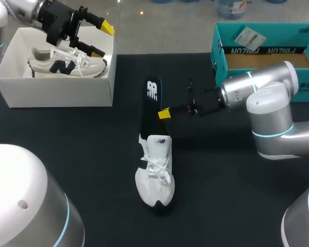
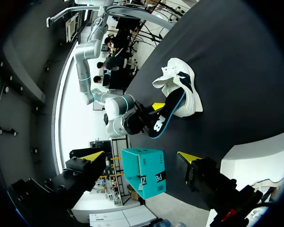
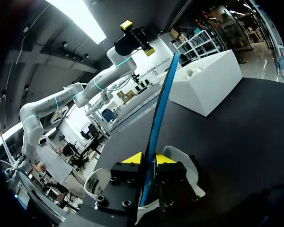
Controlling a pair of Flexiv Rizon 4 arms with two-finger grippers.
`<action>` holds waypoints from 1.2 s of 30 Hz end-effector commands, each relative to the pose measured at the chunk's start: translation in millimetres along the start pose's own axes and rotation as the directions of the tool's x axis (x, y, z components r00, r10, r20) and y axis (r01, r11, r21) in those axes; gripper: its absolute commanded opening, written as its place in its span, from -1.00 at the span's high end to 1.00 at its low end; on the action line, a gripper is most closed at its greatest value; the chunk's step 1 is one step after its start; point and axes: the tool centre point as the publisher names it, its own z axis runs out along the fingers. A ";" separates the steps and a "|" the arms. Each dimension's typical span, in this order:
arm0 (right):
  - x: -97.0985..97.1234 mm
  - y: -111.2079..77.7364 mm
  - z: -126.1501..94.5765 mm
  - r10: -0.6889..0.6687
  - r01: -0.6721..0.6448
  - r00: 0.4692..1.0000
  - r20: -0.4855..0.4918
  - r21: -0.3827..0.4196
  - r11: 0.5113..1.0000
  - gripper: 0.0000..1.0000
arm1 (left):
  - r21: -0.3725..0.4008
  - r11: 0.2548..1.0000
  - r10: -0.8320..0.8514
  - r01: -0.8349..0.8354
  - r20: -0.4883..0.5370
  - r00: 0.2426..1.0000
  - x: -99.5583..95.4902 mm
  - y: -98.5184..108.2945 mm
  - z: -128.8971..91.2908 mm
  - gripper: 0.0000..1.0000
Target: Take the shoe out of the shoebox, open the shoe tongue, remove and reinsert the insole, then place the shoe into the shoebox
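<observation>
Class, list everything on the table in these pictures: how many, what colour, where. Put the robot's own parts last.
white shoebox: one, white, far left, open.
boxed shoe: one, white with navy, inside the white shoebox.
table shoe: one, white, mid-table.
insole: one, black, sticking out of the table shoe.
teal box: one, teal, far right, open.
table: one, black.
left arm: one, silver and black, above the white shoebox, jaws open.
right arm: one, silver and black, coming in from the right, jaws shut on the insole.
</observation>
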 end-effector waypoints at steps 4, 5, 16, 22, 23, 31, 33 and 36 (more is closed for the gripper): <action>-0.9 -1.6 4.2 0.025 -0.024 1.000 -0.010 0.087 0.996 1.00 | 0.001 1.000 0.001 -0.001 -0.004 1.000 -0.2 -0.3 -0.4 -1.00; 0.3 -3.3 4.6 0.028 -0.027 1.000 -0.014 0.089 0.996 1.00 | 0.001 1.000 0.001 -0.001 -0.004 1.000 -0.2 -0.3 -0.4 -1.00; 11.6 -20.5 11.6 0.083 -0.079 0.996 -0.025 0.151 0.985 1.00 | 0.001 1.000 0.001 -0.001 -0.004 1.000 -0.2 -0.3 -0.4 -1.00; 15.3 -32.6 17.4 0.132 -0.118 0.989 -0.061 0.187 0.975 1.00 | 0.001 1.000 0.001 -0.001 -0.004 1.000 -0.2 -0.3 -0.4 -1.00; 15.3 -35.1 18.1 0.138 -0.123 0.988 -0.066 0.190 0.974 1.00 | 0.001 1.000 0.001 -0.001 -0.004 1.000 -0.2 -0.3 -0.4 -1.00; 18.6 -36.6 19.1 0.140 -0.127 0.988 -0.062 0.180 0.975 0.06 | 0.001 1.000 0.001 -0.001 -0.004 1.000 -0.2 -0.3 -0.4 -1.00; 17.0 -28.9 14.6 0.115 -0.107 0.992 -0.041 0.169 0.980 0.07 | 0.001 1.000 0.001 -0.001 -0.004 1.000 -0.2 -0.3 -0.4 -1.00; 13.0 -17.9 9.3 0.083 -0.078 0.996 -0.027 0.166 0.983 0.07 | 0.001 1.000 0.001 -0.001 -0.004 1.000 -0.2 -0.3 -0.4 -1.00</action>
